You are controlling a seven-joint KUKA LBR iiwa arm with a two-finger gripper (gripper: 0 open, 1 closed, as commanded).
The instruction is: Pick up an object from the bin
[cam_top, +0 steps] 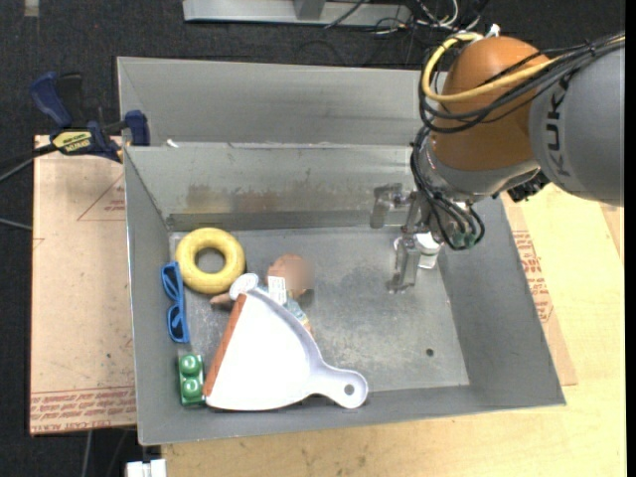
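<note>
Tool: the tool [402,269] hangs over bare floor right of the middle of the bin [328,172]. I cannot tell how far open it is, and nothing shows in it.
Nearest thing: pinkish-headed doll [289,268], well apart to the tool's left.
Heap beyond: white scoop [266,361], yellow ring [211,259], blue glasses [174,302], green block [190,379], by the left wall.

We list, in the bin's [298,182] left half: ring [211,259] at the back; sunglasses [175,302] beside its left front; doll [288,272] just right of the ring; scoop [266,361] in front of both; brick [190,379] just beside the scoop's left corner. Gripper [401,281] well right, over bare floor.
</note>
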